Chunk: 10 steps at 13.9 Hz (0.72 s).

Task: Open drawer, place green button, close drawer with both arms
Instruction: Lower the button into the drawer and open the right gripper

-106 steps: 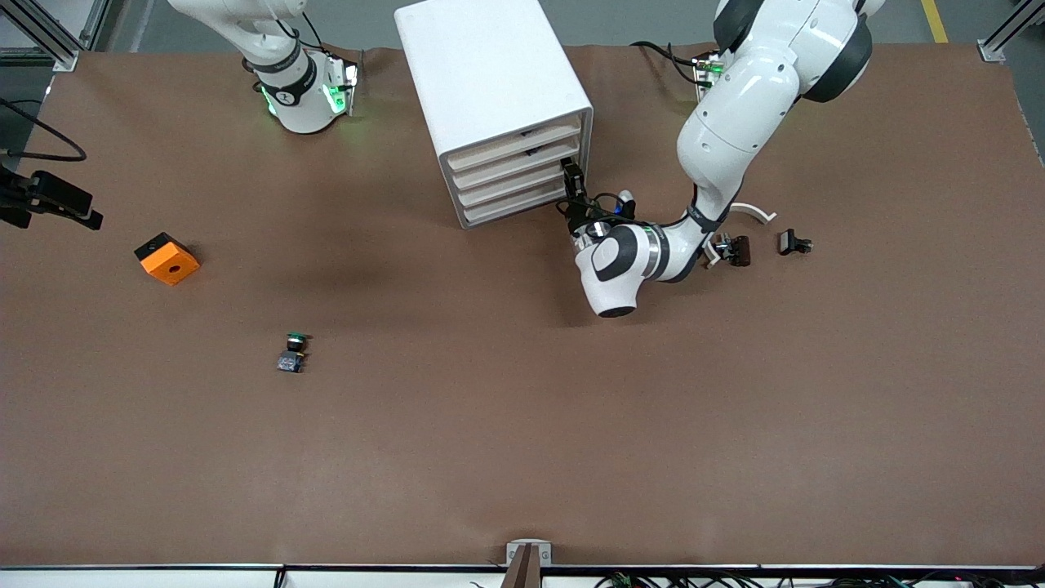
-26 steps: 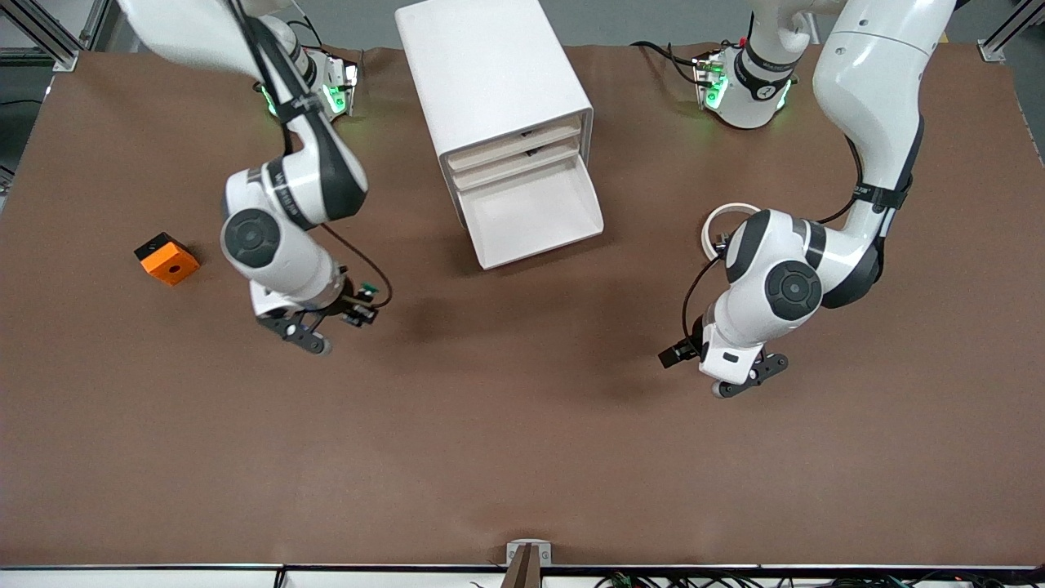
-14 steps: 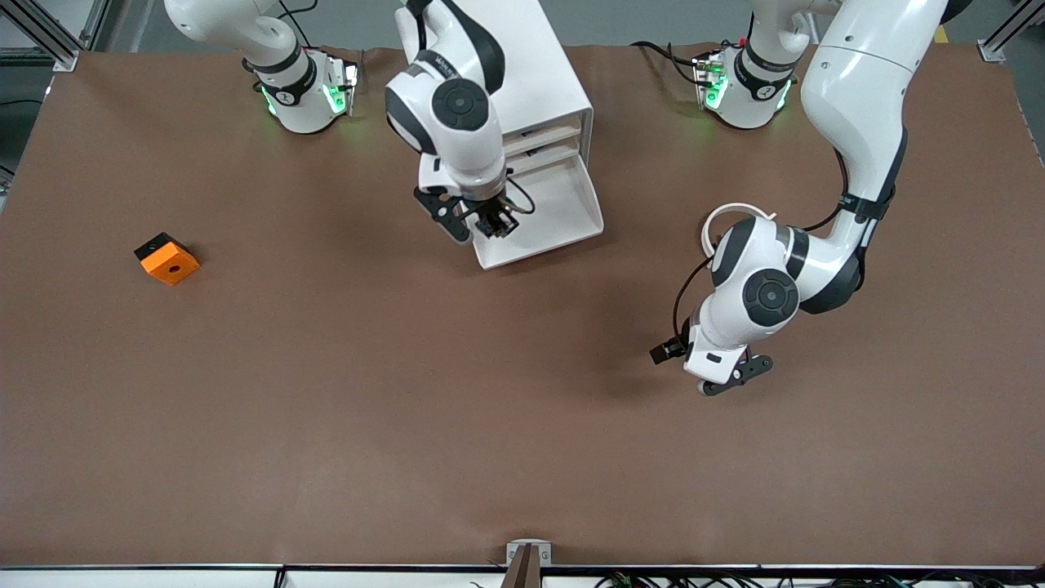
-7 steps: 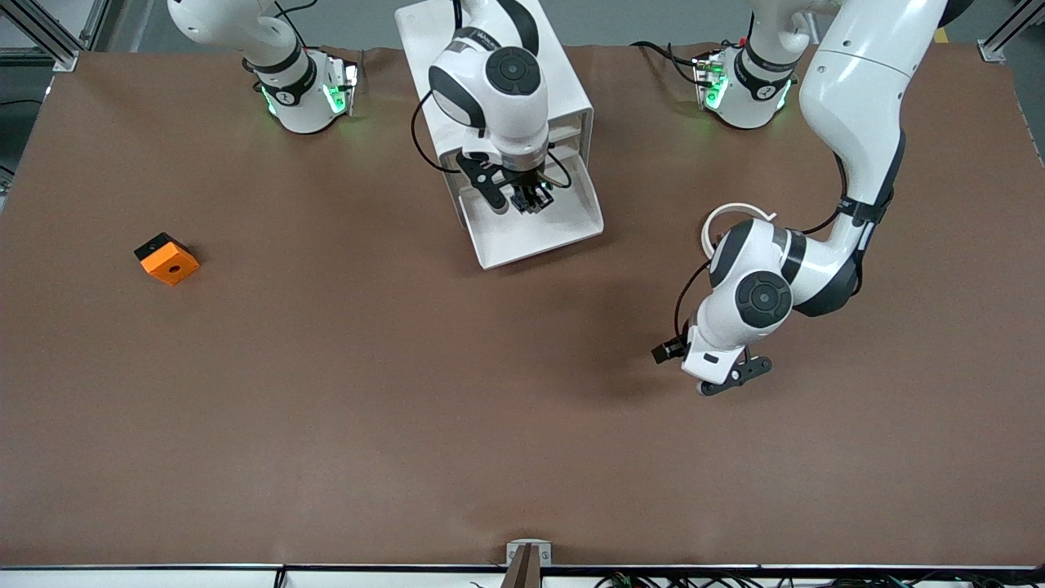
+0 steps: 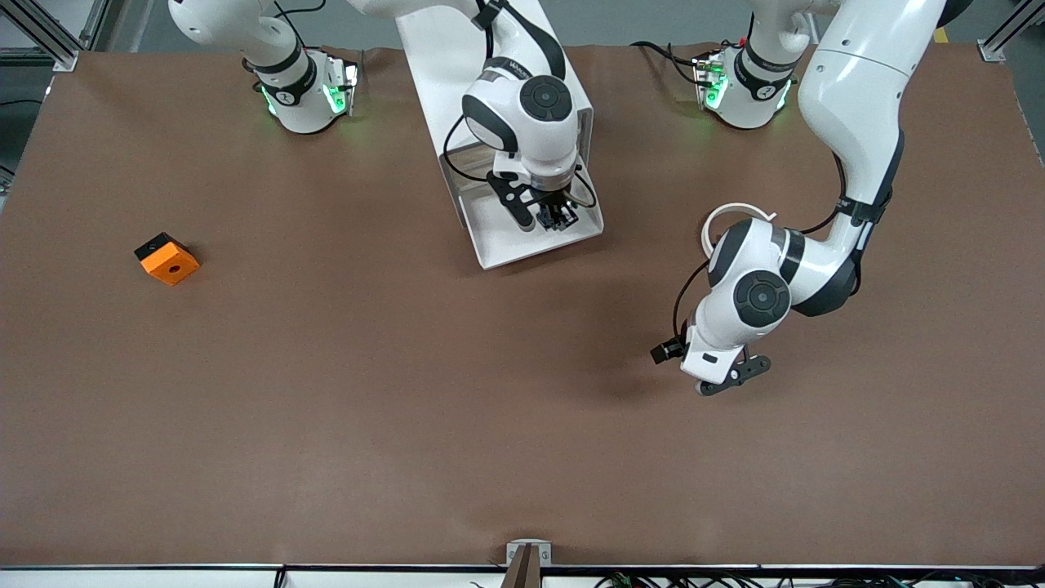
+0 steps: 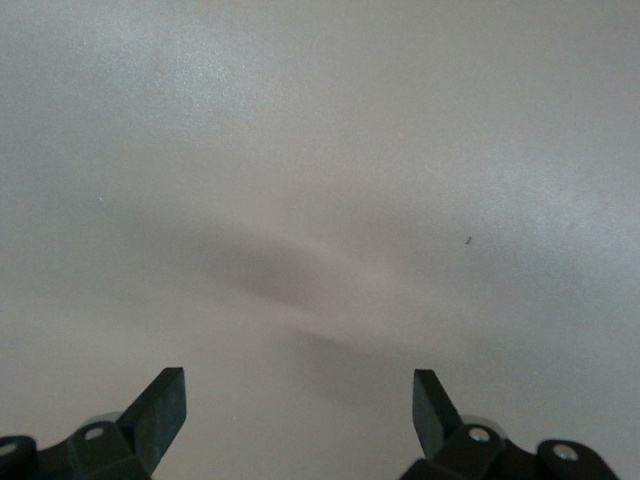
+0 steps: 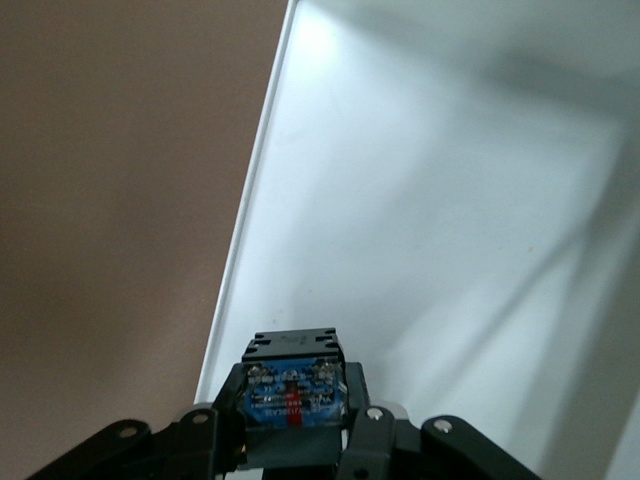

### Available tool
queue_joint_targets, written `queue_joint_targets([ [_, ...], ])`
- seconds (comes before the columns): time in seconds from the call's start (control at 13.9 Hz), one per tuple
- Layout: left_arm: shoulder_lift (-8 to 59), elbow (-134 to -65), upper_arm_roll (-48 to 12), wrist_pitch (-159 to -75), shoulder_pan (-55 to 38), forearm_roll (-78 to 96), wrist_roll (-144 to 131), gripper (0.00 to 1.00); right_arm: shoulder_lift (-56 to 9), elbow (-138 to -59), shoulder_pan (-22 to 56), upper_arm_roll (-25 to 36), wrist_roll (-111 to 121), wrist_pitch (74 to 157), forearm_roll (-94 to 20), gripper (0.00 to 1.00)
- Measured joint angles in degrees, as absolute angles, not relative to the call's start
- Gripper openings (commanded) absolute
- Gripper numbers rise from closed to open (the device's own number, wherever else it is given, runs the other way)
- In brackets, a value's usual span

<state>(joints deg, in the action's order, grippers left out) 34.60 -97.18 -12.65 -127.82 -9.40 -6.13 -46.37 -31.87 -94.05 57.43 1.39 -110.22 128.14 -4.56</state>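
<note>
The white cabinet point(image 5: 490, 57) has its lowest drawer point(image 5: 500, 238) pulled out, a shallow white tray. My right gripper point(image 5: 558, 218) hangs over the drawer's inside, near the corner toward the left arm's end, shut on the button. In the right wrist view the button point(image 7: 292, 392) shows its dark body with a blue label between the fingers, above the drawer floor point(image 7: 450, 210); its green cap is hidden. My left gripper point(image 5: 729, 377) is open and empty over bare table toward the left arm's end; the left wrist view shows its fingers point(image 6: 160, 410) spread wide.
An orange square block point(image 5: 166, 259) lies toward the right arm's end of the table. A white curved piece point(image 5: 722, 212) shows partly from under the left arm. The cabinet's upper drawers are shut.
My right gripper has carried the button across the open drawer toward the left arm's end and its front edge. The left arm has hardly moved in the last moments.
</note>
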Motion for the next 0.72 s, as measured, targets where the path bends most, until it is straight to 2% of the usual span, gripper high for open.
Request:
queue_joint_targets([
  [0.72, 34.75, -97.18, -12.64, -127.54, -9.47, -6.13, -46.40, 1.00, -35.01, -91.93, 58.75, 1.40, -111.15, 128.59, -4.56, 0.00],
])
